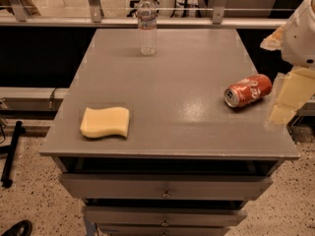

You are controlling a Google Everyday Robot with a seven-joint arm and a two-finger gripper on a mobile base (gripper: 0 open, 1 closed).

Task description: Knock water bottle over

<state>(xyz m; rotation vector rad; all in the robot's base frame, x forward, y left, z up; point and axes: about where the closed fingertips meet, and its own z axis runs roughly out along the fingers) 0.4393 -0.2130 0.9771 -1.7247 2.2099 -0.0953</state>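
The water bottle (146, 26) is a clear ribbed bottle with a white cap and a pale label band. It stands upright at the far edge of the grey table (177, 117), left of centre. My gripper (282, 111), pale yellow under a white arm, hangs at the table's right edge beside the red soda can. It is far from the bottle, to the bottle's right and nearer the camera, and holds nothing that I can see.
A red soda can (248, 90) lies on its side near the right edge, close to the gripper. A yellow sponge (105, 122) lies at the front left. A railing runs behind the table. Drawers sit below the tabletop.
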